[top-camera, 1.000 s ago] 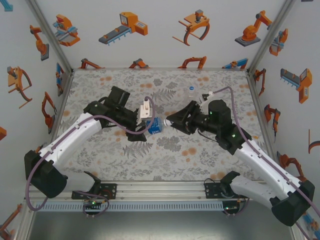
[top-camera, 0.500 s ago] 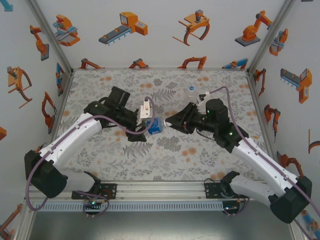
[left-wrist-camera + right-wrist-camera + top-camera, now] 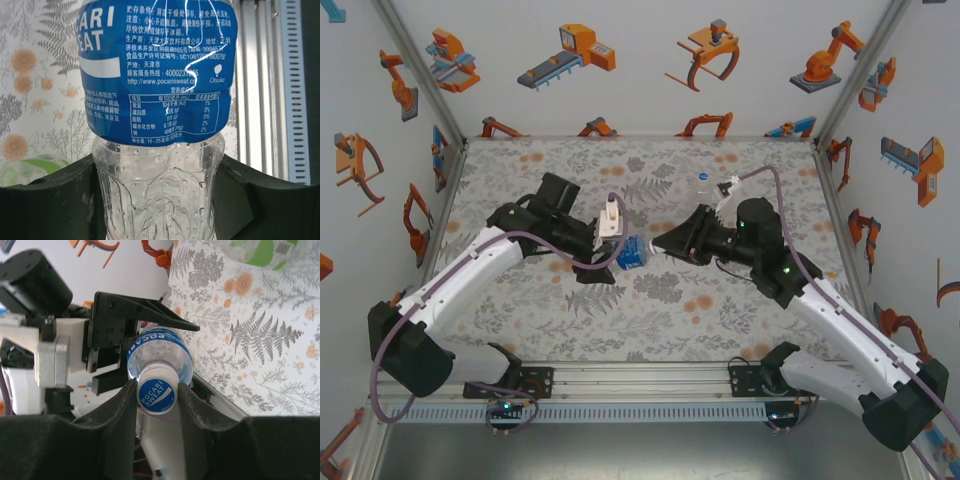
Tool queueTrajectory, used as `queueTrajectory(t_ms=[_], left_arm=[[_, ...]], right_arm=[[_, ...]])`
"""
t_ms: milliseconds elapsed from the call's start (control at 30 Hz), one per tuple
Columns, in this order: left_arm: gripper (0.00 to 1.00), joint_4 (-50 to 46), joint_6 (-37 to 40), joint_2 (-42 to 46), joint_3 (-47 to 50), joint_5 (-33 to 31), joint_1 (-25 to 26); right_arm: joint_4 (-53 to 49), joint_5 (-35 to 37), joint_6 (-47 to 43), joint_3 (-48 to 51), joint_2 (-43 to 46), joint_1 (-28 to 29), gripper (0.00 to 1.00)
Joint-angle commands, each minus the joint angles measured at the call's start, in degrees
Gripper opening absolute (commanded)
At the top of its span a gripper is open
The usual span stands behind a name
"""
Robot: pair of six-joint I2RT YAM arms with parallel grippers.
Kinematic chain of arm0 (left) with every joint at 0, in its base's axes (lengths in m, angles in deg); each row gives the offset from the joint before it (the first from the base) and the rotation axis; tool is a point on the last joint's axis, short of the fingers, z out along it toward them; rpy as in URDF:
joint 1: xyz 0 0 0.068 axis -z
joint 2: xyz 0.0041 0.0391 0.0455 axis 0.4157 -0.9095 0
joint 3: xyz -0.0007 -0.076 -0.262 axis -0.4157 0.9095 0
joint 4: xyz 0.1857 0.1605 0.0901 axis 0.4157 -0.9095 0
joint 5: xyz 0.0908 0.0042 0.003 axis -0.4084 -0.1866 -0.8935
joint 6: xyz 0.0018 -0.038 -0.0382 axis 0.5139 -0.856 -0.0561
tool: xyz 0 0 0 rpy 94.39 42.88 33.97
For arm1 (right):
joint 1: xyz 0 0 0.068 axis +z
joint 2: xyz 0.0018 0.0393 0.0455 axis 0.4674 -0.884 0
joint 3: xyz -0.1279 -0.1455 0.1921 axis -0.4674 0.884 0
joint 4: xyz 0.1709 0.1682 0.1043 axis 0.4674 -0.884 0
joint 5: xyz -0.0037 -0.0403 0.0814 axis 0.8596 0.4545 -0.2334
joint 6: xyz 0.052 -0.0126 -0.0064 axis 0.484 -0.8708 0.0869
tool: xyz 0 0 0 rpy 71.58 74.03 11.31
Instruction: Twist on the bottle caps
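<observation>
Top view: my left gripper [image 3: 619,242] is clamped on the blue-label bottle [image 3: 631,252]. My right gripper [image 3: 663,245] sits at that bottle's right end, tips meeting its neck. The other bottle [image 3: 703,184] stands on the floral table [image 3: 570,320], behind and to the right of the blue-label bottle, well apart from it.

Left wrist: the blue-label bottle [image 3: 159,75] runs straight up from between my fingers [image 3: 47,200]. The left gripper [image 3: 160,200] is grasping the clear ribbed body just below the label band, with both pads against the plastic.

Right wrist: the cap [image 3: 156,395] is on the mouth of the blue-label bottle [image 3: 165,352], printed face toward the camera. My right gripper [image 3: 156,401] is clenched on the cap, with a finger [image 3: 120,412] touching it on each side. The left gripper [image 3: 150,355] grips the bottle body at the far end from the cap. The other bottle [image 3: 260,252], with a green label, is on the table [image 3: 260,340] well beyond the blue-label bottle.
</observation>
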Motion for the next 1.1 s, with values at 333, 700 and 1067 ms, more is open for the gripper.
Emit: queueTrajectory(t_ms=[333,700,1067], left_arm=[[0.00,-3.63,5.68,4.43,-1.59,20.75,0.50],[0.00,-3.30,2.97,4.08,-2.73,22.21,1.80],[0.00,-3.21,2.95,3.15,-3.09,24.15,2.57]], right_arm=[[7.22,-18.22,-42.89,-6.04,4.46,-0.26,0.00],[3.13,-32.89,-65.14,-9.65,3.22,-0.13,0.00],[5.58,-29.29,-74.39,-5.93,7.42,0.00,0.00]])
